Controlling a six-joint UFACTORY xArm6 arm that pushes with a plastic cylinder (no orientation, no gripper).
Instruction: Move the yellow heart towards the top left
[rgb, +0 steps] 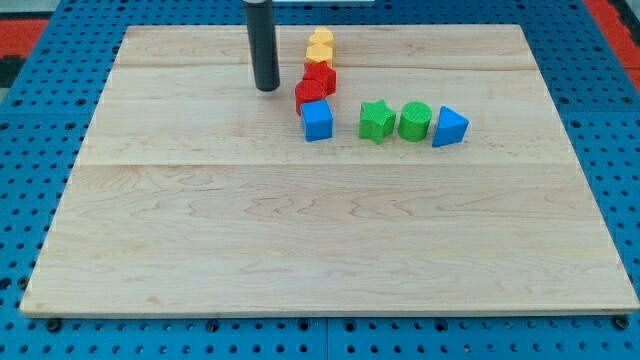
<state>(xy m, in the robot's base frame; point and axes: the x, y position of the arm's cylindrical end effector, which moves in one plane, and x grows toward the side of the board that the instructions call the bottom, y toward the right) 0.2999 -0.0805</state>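
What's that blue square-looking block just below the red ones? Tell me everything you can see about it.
The blue cube-shaped block looks like smooth, matte plastic with slightly rounded edges. It sits flat on the pale wooden board, turned a little askew, at the lower end of a column of red and yellow blocks. Its top edge touches, or nearly touches, the red block above it. To the view's right stands a green star-shaped block, clearly apart. My tip lies up and to the view's left, not touching it.

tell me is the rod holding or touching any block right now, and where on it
Nothing is held. My tip rests on the board to the view's left of the red block, with bare wood between them; the yellow heart is untouched.
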